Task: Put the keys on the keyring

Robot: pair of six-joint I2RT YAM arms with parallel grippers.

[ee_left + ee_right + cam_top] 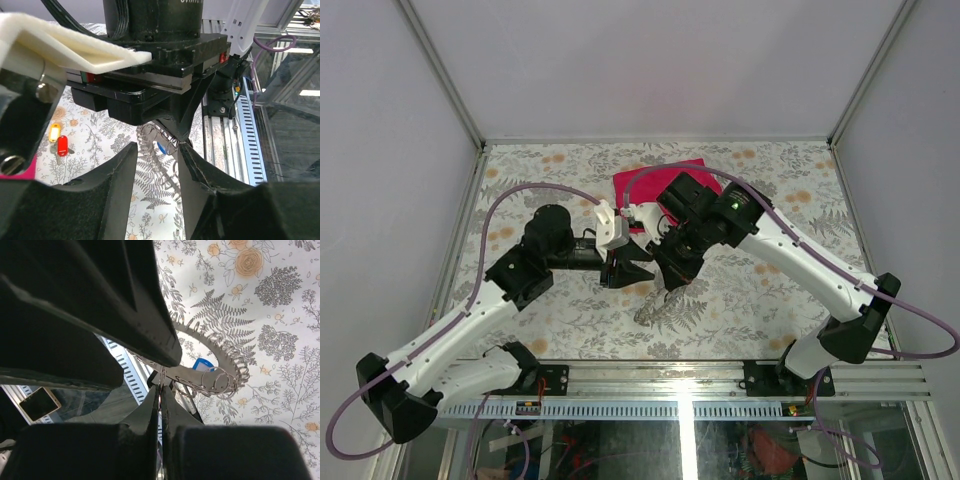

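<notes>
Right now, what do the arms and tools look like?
The left arm and right arm have white links and black joint housings, each trailed by a purple cable. A white bracket sits on the left wrist; a green light glows on the right. The left tool and right tool have black, wedge-shaped fingers.

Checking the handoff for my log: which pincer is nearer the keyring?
Right. The right pincer is shut on the keyring; the left pincer hangs open just short of it, the ring ahead between its fingers.
</notes>
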